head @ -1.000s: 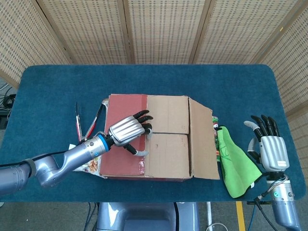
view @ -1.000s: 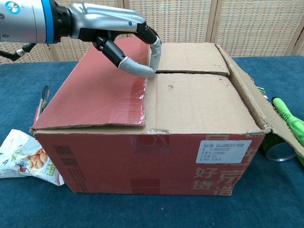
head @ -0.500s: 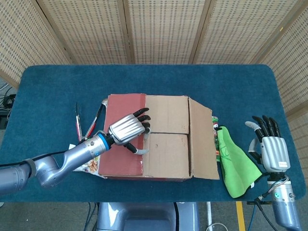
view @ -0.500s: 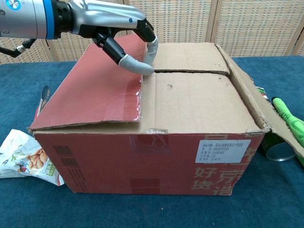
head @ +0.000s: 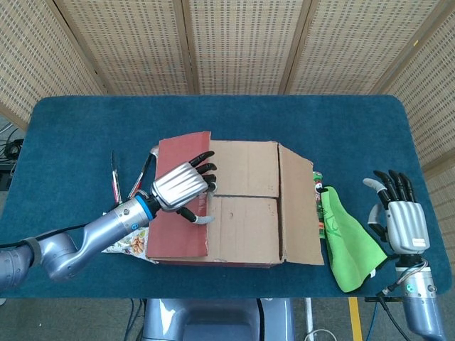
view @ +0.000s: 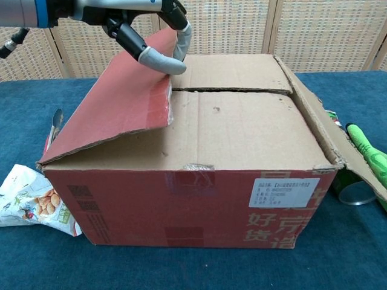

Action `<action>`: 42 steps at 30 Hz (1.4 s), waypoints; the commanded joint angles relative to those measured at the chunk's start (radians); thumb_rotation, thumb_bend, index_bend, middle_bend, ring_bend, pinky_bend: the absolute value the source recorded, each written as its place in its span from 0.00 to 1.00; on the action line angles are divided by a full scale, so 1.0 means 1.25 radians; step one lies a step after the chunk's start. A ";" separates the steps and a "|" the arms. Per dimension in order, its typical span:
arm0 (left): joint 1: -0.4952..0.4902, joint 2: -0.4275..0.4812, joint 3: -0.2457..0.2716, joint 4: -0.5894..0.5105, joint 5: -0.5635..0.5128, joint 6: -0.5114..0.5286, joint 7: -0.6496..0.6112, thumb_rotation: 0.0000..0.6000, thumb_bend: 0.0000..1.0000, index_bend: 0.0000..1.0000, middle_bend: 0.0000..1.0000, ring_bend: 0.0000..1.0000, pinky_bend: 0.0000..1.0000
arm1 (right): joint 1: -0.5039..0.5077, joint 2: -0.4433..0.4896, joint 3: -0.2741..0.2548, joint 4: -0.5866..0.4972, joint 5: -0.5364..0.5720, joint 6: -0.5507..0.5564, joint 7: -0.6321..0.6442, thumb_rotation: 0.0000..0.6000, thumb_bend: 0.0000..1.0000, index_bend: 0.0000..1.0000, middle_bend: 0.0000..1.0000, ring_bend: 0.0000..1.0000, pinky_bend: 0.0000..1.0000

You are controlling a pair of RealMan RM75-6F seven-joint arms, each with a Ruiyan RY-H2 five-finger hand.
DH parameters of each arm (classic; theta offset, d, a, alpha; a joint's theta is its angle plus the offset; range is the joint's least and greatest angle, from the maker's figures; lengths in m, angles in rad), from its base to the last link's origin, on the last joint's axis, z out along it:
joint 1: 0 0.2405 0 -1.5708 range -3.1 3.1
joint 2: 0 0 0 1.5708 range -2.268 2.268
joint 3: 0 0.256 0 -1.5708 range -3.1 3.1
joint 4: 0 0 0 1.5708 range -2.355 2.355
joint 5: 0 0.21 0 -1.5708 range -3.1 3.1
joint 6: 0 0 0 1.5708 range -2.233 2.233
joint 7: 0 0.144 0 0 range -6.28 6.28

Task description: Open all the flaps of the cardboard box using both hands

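Blue table (head: pixel 85 128) bears box (view: pixel 242 199), left hand (head: pixel 182 186) lifting its red flap (view: pixel 115 103)

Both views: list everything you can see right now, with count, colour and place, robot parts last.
Brown cardboard box: one, mid-table, inner flaps shut.
Red-faced left flap: one, tilted up.
Brown right flap: one, folded out.
Blue table cloth: one, covers the table.
Metal tongs with red handles: one, left of box.
Snack bag: one, white, at box's left front corner.
Green cloth: one, right of box.
Green can: one, lying right of box.
Left hand: lifts the red flap's edge.
Right hand: open, at right table edge.
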State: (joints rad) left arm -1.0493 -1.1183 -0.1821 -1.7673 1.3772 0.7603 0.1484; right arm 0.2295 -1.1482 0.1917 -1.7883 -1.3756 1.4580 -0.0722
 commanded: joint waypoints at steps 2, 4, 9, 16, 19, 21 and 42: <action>0.018 0.021 -0.003 -0.021 0.014 0.031 0.003 0.40 0.25 0.62 0.42 0.19 0.00 | 0.001 -0.001 0.000 0.001 -0.001 -0.001 -0.002 1.00 0.85 0.22 0.14 0.00 0.00; 0.030 0.034 -0.003 -0.035 0.023 0.050 -0.002 0.40 0.25 0.62 0.42 0.19 0.00 | 0.002 -0.002 0.000 0.001 -0.001 -0.004 -0.003 1.00 0.85 0.22 0.14 0.00 0.00; 0.060 0.072 -0.001 -0.070 0.054 0.095 -0.009 0.40 0.24 0.62 0.43 0.19 0.00 | 0.005 -0.004 0.003 0.001 -0.001 -0.006 -0.005 1.00 0.85 0.22 0.14 0.00 0.00; 0.102 0.123 0.009 -0.110 0.090 0.143 -0.008 0.40 0.24 0.62 0.43 0.20 0.00 | 0.004 -0.001 0.006 -0.001 -0.001 -0.006 -0.003 1.00 0.85 0.22 0.14 0.00 0.00; 0.120 0.143 0.014 -0.126 0.098 0.159 -0.004 0.40 0.24 0.62 0.43 0.20 0.00 | 0.005 -0.001 0.005 -0.002 -0.002 -0.009 -0.003 1.00 0.85 0.22 0.14 0.00 0.00; 0.133 0.160 0.016 -0.137 0.101 0.169 -0.002 0.39 0.24 0.62 0.43 0.20 0.00 | 0.005 -0.001 0.004 -0.002 -0.004 -0.010 -0.003 1.00 0.85 0.22 0.14 0.00 0.00; 0.272 0.252 0.035 -0.187 0.139 0.305 -0.028 0.40 0.22 0.62 0.43 0.20 0.00 | 0.014 -0.001 0.006 -0.015 -0.006 -0.021 -0.024 1.00 0.85 0.22 0.14 0.00 0.00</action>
State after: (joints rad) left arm -0.7163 -0.8092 -0.1414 -1.9974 1.5476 1.1354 0.1162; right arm 0.2474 -1.1489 0.1992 -1.8063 -1.3832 1.4321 -0.1021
